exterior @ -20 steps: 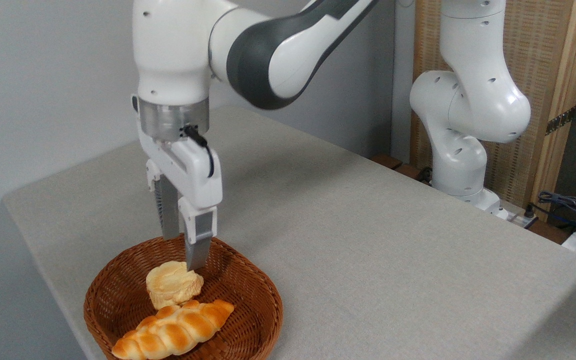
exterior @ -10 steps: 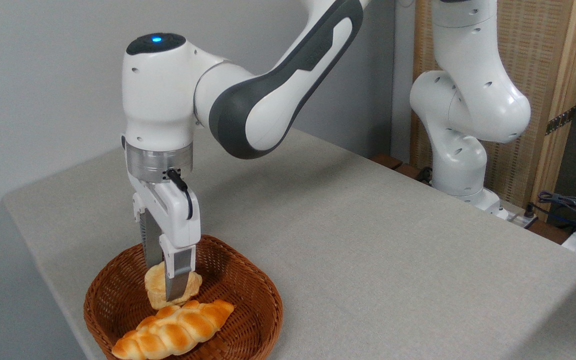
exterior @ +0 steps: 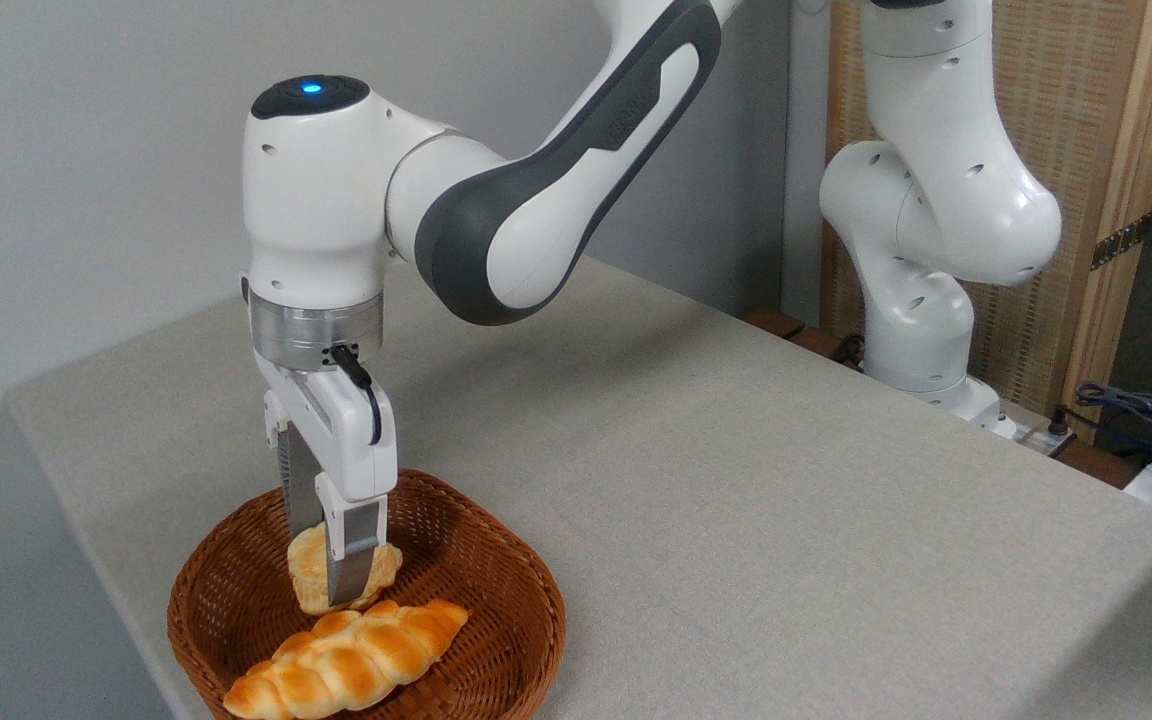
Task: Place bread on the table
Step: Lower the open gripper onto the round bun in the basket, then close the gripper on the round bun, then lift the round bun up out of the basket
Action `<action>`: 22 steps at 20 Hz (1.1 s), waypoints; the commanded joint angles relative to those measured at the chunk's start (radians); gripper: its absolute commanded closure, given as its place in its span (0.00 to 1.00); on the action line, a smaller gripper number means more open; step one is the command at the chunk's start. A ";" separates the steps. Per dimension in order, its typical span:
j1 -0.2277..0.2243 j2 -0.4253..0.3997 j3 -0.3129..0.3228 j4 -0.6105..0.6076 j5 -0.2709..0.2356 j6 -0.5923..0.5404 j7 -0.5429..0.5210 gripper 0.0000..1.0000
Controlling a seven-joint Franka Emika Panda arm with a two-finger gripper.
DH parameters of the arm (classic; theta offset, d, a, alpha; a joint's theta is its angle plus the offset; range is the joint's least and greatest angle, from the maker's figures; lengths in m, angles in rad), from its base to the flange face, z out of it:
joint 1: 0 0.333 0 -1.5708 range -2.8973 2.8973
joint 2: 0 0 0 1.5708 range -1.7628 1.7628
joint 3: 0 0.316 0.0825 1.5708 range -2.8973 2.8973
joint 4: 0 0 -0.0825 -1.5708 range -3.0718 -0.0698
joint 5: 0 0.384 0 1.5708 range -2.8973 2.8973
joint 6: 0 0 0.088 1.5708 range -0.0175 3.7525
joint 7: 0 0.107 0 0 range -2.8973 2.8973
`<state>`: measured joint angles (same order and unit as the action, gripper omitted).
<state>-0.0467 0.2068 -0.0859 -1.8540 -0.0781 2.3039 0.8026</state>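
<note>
Right now your gripper (exterior: 328, 585) reaches down into the wicker basket (exterior: 496, 610), its two fingers still wide open and just starting to close on opposite sides of the bread (exterior: 381, 567). That bread sits inside the basket just behind the braided loaf (exterior: 346, 660), not on the grey surface (exterior: 736, 480).

Grey fabric-looking worktop (exterior: 736, 480), only thing sitting directly on it is a brown wicker basket (exterior: 496, 640) near the front-left corner.
</note>
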 commanded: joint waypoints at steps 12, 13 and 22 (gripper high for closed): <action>0.004 -0.116 0.009 0.012 -0.017 -0.147 -0.009 0.46; 0.004 -0.139 0.009 0.012 -0.018 -0.174 -0.011 0.45; 0.004 -0.264 0.025 0.006 -0.042 -0.466 -0.025 0.40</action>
<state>-0.0387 -0.0462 -0.0704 -1.8350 -0.1031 1.9173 0.7783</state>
